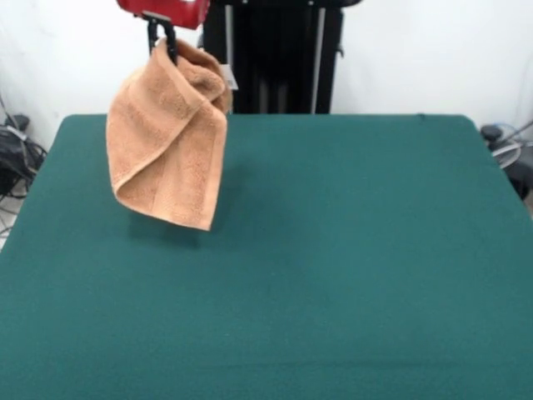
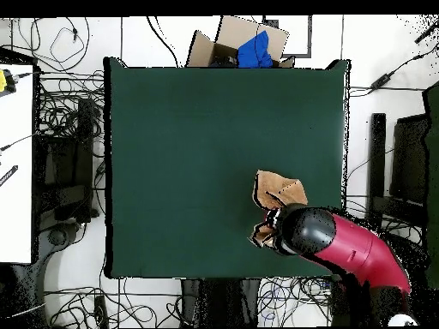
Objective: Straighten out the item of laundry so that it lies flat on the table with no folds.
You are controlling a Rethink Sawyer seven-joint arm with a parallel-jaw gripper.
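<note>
White wall, cables, cardboard box

Bunched towel shows beside the arm, seemingly above the table.

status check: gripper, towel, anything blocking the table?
Gripper shut on the towel, holding it by its top edge. Towel hangs folded, clear of the table. Nothing else on the table.
</note>
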